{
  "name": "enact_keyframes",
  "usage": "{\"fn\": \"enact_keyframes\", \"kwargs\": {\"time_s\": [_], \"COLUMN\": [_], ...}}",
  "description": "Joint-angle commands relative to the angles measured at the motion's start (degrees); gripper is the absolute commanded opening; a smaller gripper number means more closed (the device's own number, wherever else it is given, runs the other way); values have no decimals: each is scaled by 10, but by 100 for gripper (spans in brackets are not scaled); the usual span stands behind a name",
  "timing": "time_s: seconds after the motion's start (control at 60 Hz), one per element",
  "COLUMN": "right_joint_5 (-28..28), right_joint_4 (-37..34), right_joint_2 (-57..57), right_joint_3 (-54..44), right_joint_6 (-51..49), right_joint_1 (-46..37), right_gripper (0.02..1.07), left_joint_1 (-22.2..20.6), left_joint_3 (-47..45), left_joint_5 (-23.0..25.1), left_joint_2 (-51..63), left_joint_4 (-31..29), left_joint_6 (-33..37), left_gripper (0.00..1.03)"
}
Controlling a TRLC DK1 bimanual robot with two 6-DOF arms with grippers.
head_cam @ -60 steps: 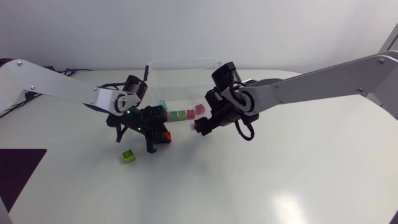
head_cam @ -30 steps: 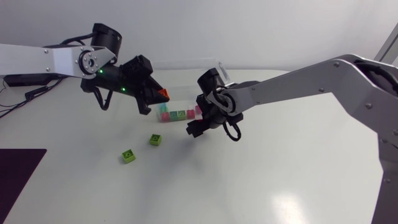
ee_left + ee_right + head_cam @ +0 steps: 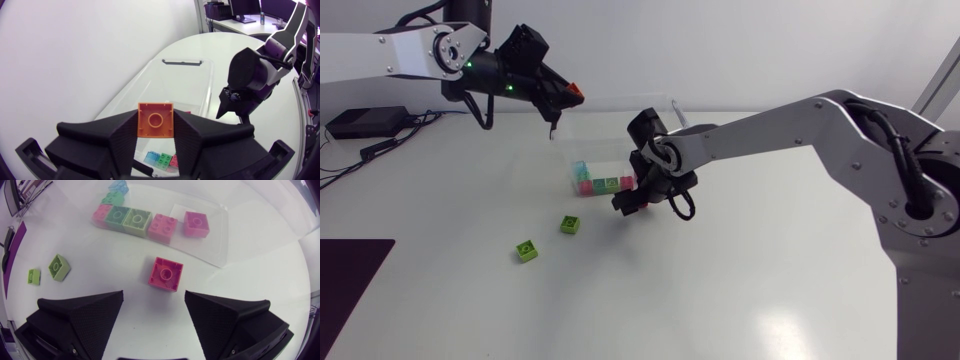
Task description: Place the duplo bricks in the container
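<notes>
Rising from the table (image 3: 740,280), where it sat low 1 second ago, the left gripper (image 3: 565,97) now hangs above the far left corner of the container (image 3: 617,98). It carries the orange brick (image 3: 576,92). The right gripper (image 3: 625,203) has slid leftward, to just beside the container's near wall.

The left gripper (image 3: 155,131) is closed narrowly, with both fingers pressed against opposite sides of the orange brick (image 3: 155,120). The right gripper (image 3: 154,300) is spread wide and holds nothing.

The right wrist view shows a pink brick (image 3: 166,273) lying on the table ahead of those open fingers. In the head view the gripper hides most of it. Both views show the row of bricks (image 3: 605,183) inside the container and the 2 green bricks (image 3: 570,225) on the table.
</notes>
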Motion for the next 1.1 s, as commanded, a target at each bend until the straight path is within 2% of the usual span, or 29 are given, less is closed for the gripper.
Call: {"fn": "enact_keyframes", "kwargs": {"time_s": [0.0, 0.05, 0.267, 0.383, 0.433, 0.5, 0.517, 0.533, 0.617, 0.717, 0.95, 1.083], "right_joint_5": [-2, -4, -6, -10, -10, -10, -10, -10, -10, -10, -10, -10], "right_joint_4": [-13, -14, -34, -51, -51, -52, -52, -53, -58, -62, -108, -117], "right_joint_2": [16, 17, 34, 42, 44, 46, 46, 47, 49, 54, 74, 80], "right_joint_3": [14, 16, 47, 65, 68, 71, 72, 73, 78, 85, 126, 136], "right_joint_6": [23, 25, 37, 45, 49, 53, 54, 55, 60, 65, 74, 80], "right_joint_1": [-5, -6, -8, -10, -10, -11, -11, -11, -11, -12, -14, -15], "right_gripper": [85, 82, 82, 82, 81, 80, 80, 80, 80, 78, 77, 75], "left_joint_1": [1, -1, -6, -10, -10, -11, -11, -11, -12, -12, -11, -9], "left_joint_3": [34, 52, 133, 156, 163, 171, 171, 175, 175, 170, 133, 65], "left_joint_5": [7, 5, -29, -39, -44, -48, -48, -49, -50, -50, -50, -50], "left_joint_2": [37, 55, 143, 167, 175, 183, 184, 185, 187, 185, 149, 91], "left_joint_4": [6, 6, 3, 3, 5, 5, 5, 4, 5, 6, 6, 17], "left_joint_6": [-27, -30, -36, -37, -38, -39, -39, -40, -40, -39, -37, -27], "left_gripper": [21, 21, 23, 29, 38, 57, 57, 66, 85, 96, 98, 98]}}
